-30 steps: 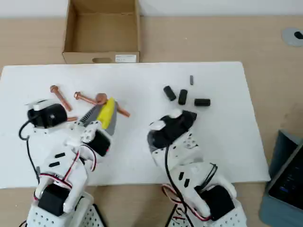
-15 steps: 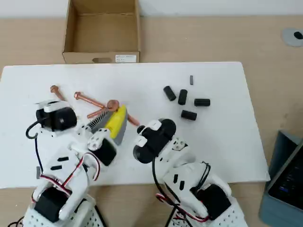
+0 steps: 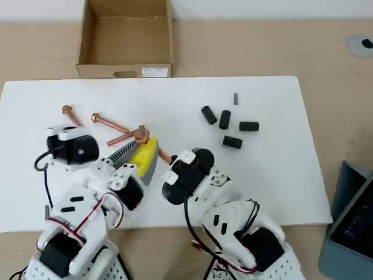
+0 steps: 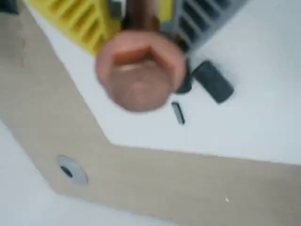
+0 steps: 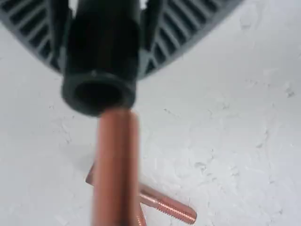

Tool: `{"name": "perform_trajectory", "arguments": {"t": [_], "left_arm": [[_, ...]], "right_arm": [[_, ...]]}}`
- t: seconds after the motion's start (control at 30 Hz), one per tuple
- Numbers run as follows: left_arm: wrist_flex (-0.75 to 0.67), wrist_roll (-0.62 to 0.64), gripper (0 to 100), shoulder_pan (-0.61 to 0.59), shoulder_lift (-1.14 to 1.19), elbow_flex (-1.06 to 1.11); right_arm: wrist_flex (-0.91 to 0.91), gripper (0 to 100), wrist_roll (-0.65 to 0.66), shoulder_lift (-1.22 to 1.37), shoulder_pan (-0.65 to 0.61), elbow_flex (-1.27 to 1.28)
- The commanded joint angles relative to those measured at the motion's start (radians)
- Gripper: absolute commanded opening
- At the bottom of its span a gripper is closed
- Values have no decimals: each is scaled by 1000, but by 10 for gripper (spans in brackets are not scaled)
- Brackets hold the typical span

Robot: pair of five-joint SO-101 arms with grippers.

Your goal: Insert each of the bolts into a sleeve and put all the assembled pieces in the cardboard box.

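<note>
- Jaws: the left gripper (image 3: pixel 143 150) is clenched on a copper bolt (image 4: pixel 140 70) just below its hex head; the right gripper (image 5: pixel 101 19) is clamped around a black sleeve (image 5: pixel 99 70).
- The bolt's tip sits at the sleeve's open mouth, over the near middle of the white mat (image 3: pixel 280 181).
- Three loose bolts (image 3: pixel 109 123) lie on the mat to the left, beside the left gripper.
- Four loose sleeves (image 3: pixel 225 119) lie grouped farther right, with a small dark pin (image 3: pixel 235 98) beyond them.
- The cardboard box (image 3: pixel 125 71) stands far left, just past the mat's far edge.
</note>
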Motion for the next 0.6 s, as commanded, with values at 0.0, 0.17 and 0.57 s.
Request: {"name": "perform_trajectory", "arguments": {"t": [0.0, 0.17, 0.57], "left_arm": [[-52, -2, 2, 11, -10, 6], [-66, -2, 2, 11, -10, 48], [-69, 77, 2, 12, -10, 86]], "right_arm": [[-28, 9, 9, -114, -10, -28], [-28, 9, 9, -114, -10, -30], [-28, 9, 9, -114, -12, -28]]}}
